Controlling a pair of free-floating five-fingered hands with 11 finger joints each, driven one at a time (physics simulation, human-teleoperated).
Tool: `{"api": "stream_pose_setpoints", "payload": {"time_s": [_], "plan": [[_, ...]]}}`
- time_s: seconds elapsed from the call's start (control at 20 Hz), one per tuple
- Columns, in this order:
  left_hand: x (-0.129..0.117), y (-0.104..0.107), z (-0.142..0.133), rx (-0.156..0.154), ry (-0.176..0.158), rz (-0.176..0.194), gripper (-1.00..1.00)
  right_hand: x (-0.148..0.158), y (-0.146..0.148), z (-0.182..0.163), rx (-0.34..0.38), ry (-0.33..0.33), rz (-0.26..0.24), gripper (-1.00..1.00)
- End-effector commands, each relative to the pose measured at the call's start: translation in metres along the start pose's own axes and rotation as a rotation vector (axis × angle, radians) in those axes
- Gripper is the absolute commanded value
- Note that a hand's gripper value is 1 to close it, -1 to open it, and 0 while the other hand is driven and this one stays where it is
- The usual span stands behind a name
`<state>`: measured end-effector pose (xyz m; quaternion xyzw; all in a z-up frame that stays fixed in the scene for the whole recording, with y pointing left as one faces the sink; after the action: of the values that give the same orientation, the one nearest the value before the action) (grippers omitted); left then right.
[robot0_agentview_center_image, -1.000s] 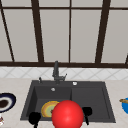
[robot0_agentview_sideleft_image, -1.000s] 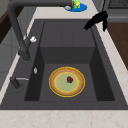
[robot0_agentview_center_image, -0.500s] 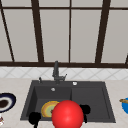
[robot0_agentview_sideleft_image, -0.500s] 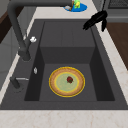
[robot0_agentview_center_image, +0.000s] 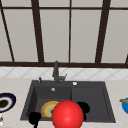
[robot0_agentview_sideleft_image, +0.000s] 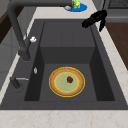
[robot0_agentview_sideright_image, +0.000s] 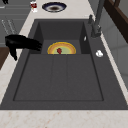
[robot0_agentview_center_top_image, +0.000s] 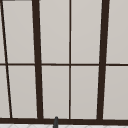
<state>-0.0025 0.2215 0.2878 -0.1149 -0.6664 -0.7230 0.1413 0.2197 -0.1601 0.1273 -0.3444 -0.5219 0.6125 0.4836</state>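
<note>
A yellow plate with a green middle and a small red bit lies in the sink's deep left basin. My right hand floats over the front edge of the shallow right half, fingers straight and thumb pointing down, holding nothing; it also shows in the right side view. In the front view a big red ball covers part of the plate and part of the right hand. The left hand hangs at the sink's front left corner.
A dark faucet stands behind the black sink. On the left counter sit a dark-rimmed bowl and a small red and white item. A blue dish sits on the right counter. A window fills the wall above.
</note>
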Motion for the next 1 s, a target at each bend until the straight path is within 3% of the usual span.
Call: {"api": "stream_pose_setpoints", "payload": {"time_s": [0.0,0.55,0.95], "plan": [[0.0,0.0,0.0,0.0,0.0,0.0,0.0,-0.003,-0.005,-0.01,-0.083,-0.037,0.034,-1.0],[0.0,0.0,0.0,0.0,0.0,0.0,0.0,-0.01,-0.021,-0.055,-0.231,-0.046,0.07,-1.0],[0.0,0.0,0.0,0.0,0.0,0.0,0.0,-0.008,-0.039,-0.124,-0.195,-0.036,0.061,-1.0]]}}
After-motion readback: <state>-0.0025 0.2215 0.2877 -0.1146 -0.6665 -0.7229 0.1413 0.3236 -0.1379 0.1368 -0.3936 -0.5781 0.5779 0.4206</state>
